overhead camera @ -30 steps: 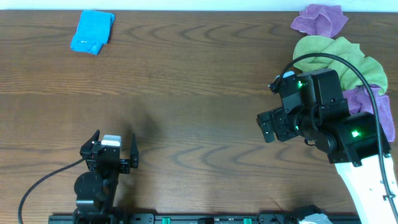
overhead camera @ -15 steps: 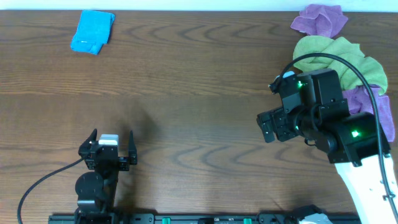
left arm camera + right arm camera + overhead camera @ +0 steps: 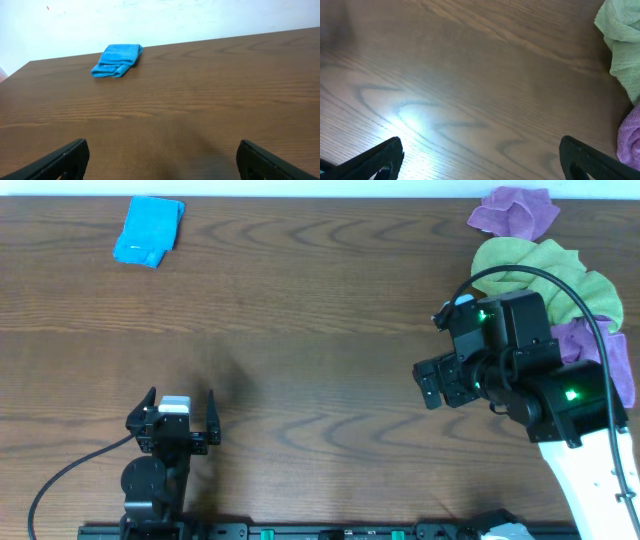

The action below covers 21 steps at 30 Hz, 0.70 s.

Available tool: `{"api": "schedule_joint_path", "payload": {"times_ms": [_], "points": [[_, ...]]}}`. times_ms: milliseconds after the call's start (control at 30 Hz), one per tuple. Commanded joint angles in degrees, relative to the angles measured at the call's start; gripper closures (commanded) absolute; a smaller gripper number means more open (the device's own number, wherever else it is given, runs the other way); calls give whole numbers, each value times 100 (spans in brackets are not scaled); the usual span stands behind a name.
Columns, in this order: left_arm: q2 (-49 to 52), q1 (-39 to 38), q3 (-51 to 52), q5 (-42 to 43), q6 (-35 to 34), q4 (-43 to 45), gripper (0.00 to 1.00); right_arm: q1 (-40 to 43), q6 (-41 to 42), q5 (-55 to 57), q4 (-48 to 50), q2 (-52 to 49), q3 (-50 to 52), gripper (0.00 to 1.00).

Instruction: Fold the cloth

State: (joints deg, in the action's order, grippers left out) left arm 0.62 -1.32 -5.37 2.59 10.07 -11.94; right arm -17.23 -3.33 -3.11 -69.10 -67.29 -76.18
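Observation:
The sky-blue cloth (image 3: 149, 230) lies folded into a small bundle at the far left of the table. It also shows in the left wrist view (image 3: 116, 60), far ahead of the fingers. My left gripper (image 3: 181, 412) is open and empty near the front edge; in its own view (image 3: 162, 159) the jaws stand wide apart over bare wood. My right gripper (image 3: 428, 385) is open and empty at the right side, with bare wood between its jaws in the right wrist view (image 3: 480, 157).
A lime-green cloth (image 3: 545, 270) lies heaped at the far right, with a purple cloth (image 3: 515, 212) behind it and another purple cloth (image 3: 600, 355) partly under my right arm. The green cloth (image 3: 622, 45) and purple cloth (image 3: 630, 140) edge the right wrist view.
My left gripper has barely moved. The right arm and the cloths have not moved.

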Motion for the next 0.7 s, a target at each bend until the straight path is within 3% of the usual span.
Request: {"api": "schedule_joint_path", "payload": {"times_ms": [0, 200, 367, 667], "points": [[-31, 28, 175, -109, -90, -22, 5, -42, 72, 11, 11, 20, -4, 1], [-31, 28, 175, -109, -90, -22, 5, -42, 72, 13, 11, 28, -4, 1], [-31, 28, 175, -109, -90, -22, 5, 136, -468, 201, 817, 599, 214, 1], [-31, 28, 175, -109, -90, -22, 5, 994, -444, 116, 2940, 2780, 2717, 1]]}}
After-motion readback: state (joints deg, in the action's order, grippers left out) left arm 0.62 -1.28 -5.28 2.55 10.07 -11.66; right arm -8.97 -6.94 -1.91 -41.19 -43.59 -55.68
